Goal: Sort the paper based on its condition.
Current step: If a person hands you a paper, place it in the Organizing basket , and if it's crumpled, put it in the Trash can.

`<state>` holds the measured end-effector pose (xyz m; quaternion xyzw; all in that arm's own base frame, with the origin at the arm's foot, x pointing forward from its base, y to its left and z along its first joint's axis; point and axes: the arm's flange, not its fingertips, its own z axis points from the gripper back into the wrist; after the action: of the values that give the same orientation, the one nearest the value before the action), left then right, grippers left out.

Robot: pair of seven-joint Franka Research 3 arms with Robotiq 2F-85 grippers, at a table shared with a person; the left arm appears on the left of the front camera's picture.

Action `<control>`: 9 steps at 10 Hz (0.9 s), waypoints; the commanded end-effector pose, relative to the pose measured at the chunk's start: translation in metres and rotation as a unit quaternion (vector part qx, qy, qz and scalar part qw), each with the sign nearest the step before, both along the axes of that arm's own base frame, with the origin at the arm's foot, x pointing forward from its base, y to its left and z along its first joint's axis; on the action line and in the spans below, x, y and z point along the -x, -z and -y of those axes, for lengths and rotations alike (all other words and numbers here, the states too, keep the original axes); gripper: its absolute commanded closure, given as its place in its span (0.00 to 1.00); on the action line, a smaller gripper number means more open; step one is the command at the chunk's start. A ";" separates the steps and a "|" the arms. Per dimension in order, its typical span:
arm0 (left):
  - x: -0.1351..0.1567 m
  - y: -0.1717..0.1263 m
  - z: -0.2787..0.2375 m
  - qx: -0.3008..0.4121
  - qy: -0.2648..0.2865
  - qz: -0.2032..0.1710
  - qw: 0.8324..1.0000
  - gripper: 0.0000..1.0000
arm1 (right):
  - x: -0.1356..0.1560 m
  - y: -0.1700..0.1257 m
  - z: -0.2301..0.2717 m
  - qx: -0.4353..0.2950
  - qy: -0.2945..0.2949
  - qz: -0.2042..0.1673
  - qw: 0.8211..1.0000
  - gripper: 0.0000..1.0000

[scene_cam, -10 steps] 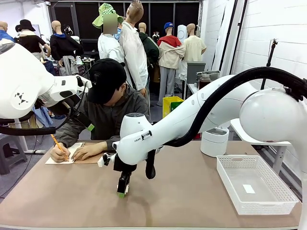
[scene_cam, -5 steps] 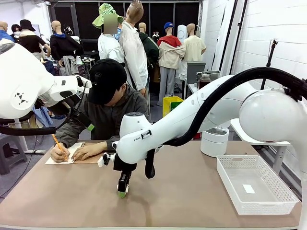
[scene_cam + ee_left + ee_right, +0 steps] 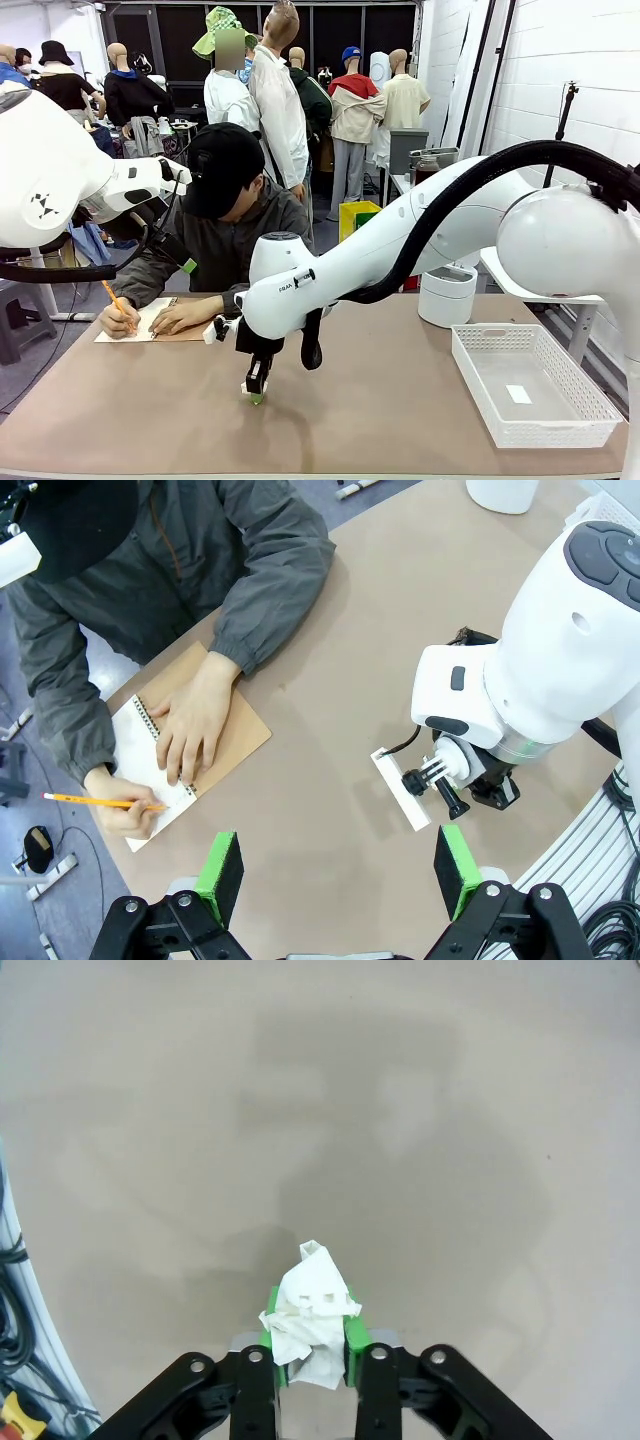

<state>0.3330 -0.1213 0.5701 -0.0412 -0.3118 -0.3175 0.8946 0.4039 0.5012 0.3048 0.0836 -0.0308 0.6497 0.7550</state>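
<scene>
Right wrist view: crumpled paper [image 3: 312, 1295] between right tool [image 3: 310, 1328] fingers

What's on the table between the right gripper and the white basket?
Nothing; the front view shows bare tabletop between the right gripper and the white basket.

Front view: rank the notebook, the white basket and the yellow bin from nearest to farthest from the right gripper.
From the right gripper, shut on crumpled paper:
1. Notebook, far left, under a person's hand.
2. White basket, at the table's right end.
3. Yellow bin, off the table, in the background.
</scene>
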 end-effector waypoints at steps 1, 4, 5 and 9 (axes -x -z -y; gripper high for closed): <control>0.000 0.000 -0.001 0.000 0.000 -0.001 1.000 0.00 | -0.001 -0.001 -0.003 0.013 0.016 0.018 1.000 0.82; 0.000 0.000 -0.001 0.000 0.000 -0.001 1.000 0.00 | 0.006 -0.079 0.040 0.042 0.052 0.038 0.997 0.82; 0.000 0.000 -0.001 0.000 0.000 -0.001 1.000 0.00 | 0.003 -0.113 0.070 0.058 0.085 0.049 0.993 0.82; 0.000 0.000 -0.001 0.000 0.000 -0.001 1.000 0.00 | -0.026 -0.197 0.190 0.061 0.300 0.142 0.941 0.82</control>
<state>0.3332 -0.1207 0.5702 -0.0413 -0.3119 -0.3168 0.8948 0.4355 0.3214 0.5174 -0.0340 -0.1113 0.4501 0.8854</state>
